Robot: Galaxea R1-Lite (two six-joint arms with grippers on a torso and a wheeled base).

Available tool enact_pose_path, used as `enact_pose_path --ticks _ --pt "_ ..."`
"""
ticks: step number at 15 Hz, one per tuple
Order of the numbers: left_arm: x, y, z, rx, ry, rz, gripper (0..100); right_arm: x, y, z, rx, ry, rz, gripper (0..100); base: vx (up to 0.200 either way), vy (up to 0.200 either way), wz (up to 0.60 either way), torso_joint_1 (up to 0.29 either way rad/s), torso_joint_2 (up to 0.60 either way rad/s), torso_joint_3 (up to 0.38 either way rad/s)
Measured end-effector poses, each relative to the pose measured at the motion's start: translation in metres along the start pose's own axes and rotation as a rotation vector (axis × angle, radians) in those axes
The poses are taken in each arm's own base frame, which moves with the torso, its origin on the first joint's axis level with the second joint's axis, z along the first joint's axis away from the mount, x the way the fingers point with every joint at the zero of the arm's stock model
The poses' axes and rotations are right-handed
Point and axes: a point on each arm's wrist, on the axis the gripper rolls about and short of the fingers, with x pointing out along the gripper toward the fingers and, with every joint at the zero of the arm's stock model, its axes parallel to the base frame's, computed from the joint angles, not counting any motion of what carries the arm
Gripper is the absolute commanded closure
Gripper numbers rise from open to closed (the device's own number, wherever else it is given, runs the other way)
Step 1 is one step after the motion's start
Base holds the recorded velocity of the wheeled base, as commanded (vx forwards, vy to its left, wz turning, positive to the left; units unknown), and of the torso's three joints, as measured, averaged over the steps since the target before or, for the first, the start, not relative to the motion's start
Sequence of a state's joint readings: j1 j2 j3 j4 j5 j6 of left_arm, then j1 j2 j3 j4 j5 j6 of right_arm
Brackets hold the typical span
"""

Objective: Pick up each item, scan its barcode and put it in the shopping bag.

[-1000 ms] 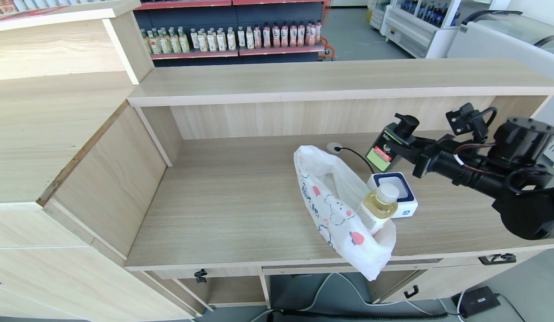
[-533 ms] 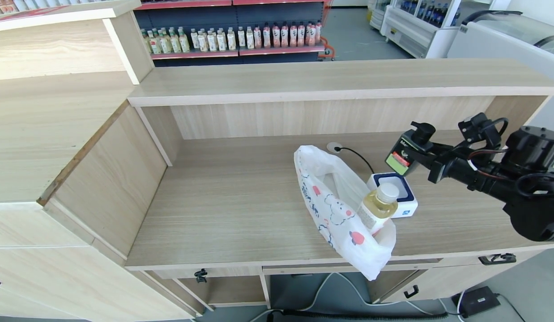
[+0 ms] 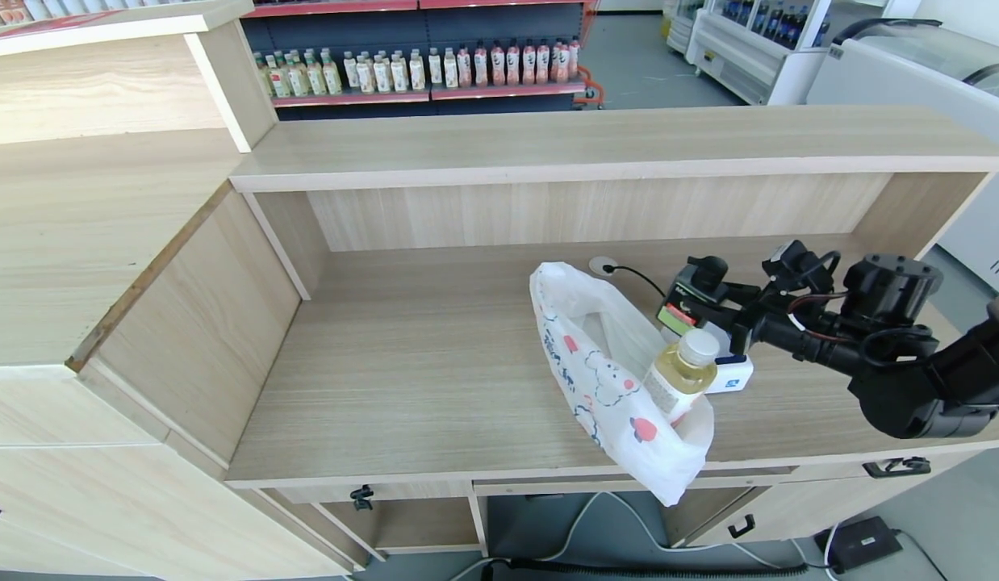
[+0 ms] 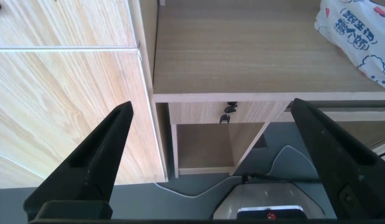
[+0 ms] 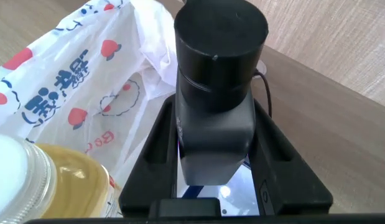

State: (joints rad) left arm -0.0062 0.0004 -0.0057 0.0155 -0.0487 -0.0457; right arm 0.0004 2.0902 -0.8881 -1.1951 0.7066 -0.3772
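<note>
So your right end effector (image 3: 707, 292) is clamped on the dark black-capped bottle (image 3: 682, 307) and holds it roughly upright directly above the scanner (image 3: 729, 373), close to its top face. Just beside the scanner, on the side toward the middle of the worktop (image 3: 435, 379), you've got the shopping bag (image 3: 596, 379) slumped open with a yellow drink bottle (image 3: 683, 367) poking out of its mouth, white cap up. Your left end effector (image 4: 204, 155) has its fingers spread wide apart, well away from the scanner, out in front of the worktop's front edge.
</note>
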Motion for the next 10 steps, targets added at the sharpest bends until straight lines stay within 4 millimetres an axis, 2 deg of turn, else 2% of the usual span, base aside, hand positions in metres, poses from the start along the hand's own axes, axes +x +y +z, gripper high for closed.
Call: enact_pose_path --ticks 10 --pt "0.0 0.0 0.0 0.0 0.0 0.0 0 0.034 0.0 -0.012 0.025 -0.038 0.063 100 0.0 0.0 0.0 0.0 0.0 0.0"
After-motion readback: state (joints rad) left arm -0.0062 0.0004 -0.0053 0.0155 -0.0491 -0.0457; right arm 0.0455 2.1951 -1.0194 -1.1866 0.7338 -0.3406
